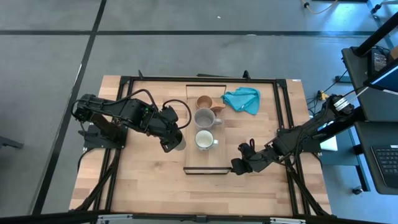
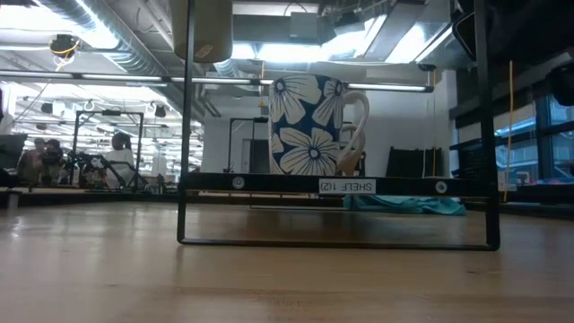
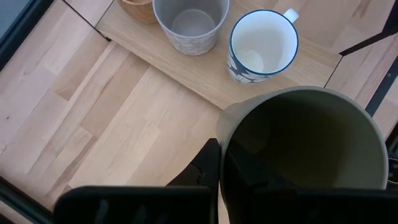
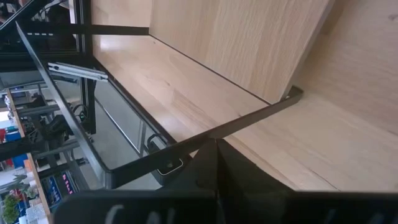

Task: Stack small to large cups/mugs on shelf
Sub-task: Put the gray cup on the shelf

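The light-wood shelf (image 1: 206, 158) lies in the middle of the table. Standing on it in a row are a tan wooden cup (image 1: 205, 101), a grey mug (image 1: 204, 118) and a white-inside, blue-flowered mug (image 1: 204, 140) (image 2: 309, 126). My left gripper (image 1: 175, 140) is just left of the shelf, shut on the dark olive cup (image 3: 305, 149). My right gripper (image 1: 239, 166) is low by the shelf's near right corner with its fingers shut. Its tips (image 4: 217, 149) are right at the black end bracket (image 4: 249, 118); I cannot tell whether they touch it. My left gripper pinches the olive cup's wall at the rim (image 3: 221, 134), with one finger (image 3: 208, 165) outside and the other inside the cup. The cup is upright, mouth up, and lifted clear of the table (image 2: 202, 27).
A teal cloth (image 1: 242, 99) lies on the table right of the shelf's far end. Black frame rails (image 1: 283, 118) run along the table's sides. There is bare shelf board (image 1: 205, 160) near of the flowered mug.
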Controlling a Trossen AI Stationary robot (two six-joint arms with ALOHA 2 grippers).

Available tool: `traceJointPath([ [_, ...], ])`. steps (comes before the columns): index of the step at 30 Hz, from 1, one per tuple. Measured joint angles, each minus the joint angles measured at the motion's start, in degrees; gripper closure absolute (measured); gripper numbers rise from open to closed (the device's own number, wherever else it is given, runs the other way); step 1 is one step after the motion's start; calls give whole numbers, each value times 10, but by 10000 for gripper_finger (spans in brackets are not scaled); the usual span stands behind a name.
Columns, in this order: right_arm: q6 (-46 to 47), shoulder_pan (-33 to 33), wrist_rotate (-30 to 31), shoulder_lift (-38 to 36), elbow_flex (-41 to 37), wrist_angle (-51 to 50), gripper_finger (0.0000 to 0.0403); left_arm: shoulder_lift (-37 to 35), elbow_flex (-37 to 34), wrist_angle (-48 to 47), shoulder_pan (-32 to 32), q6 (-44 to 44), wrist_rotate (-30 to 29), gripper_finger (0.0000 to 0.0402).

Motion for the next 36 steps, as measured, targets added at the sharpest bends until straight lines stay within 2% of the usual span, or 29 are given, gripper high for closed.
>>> traceJointPath([
  [26, -17, -1, 9, 0, 0, 38, 402, 0, 0, 0, 8, 4, 0, 401],
  [32, -17, -1, 50, 0, 0, 9, 402, 0, 0, 0, 8, 4, 11, 401],
  [36, 3, -1, 51, 0, 0, -44, 402, 0, 0, 18, 7, 4, 36, 401],
])
